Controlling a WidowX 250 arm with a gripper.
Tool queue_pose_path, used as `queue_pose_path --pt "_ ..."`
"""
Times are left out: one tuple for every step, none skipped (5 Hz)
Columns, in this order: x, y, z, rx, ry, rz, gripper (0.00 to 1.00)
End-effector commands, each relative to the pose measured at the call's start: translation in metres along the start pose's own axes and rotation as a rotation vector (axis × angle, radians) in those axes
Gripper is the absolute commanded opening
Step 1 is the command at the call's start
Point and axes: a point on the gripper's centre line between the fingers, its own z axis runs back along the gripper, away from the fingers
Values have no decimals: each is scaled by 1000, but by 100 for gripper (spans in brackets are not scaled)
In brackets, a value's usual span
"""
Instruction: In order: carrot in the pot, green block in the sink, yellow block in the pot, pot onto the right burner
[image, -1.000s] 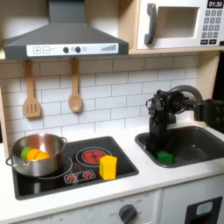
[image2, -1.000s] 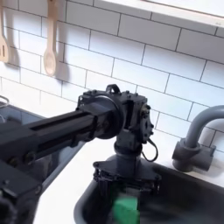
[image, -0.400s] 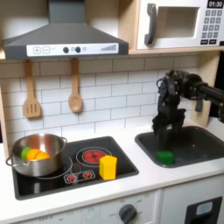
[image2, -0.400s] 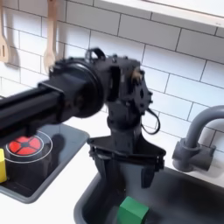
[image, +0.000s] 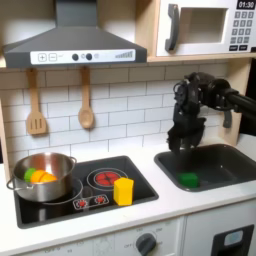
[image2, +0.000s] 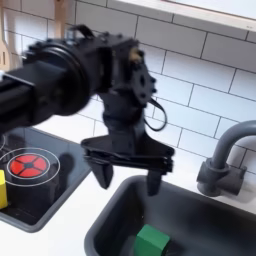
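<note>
I see my arm bent down over the sink (image: 218, 165) with the hand (image2: 128, 172) spread wide and empty, the green block (image2: 151, 241) lying in the basin at its 5 o'clock, while the first exterior view adds the carrot (image: 41, 176) in the pot (image: 43, 177) and the yellow block (image: 123, 190) on the stove.
</note>
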Motion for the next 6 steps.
queue_pose_path --pt "-21 28 16 -16 25 64 100" --pt "-31 40 27 -54 40 97 100" --pt "-36 60 41 -70 46 142 100" --pt "-40 81 51 -72 51 192 100" --pt "-43 97 49 -42 68 231 100" --pt "-44 88 60 -57 34 130 100"
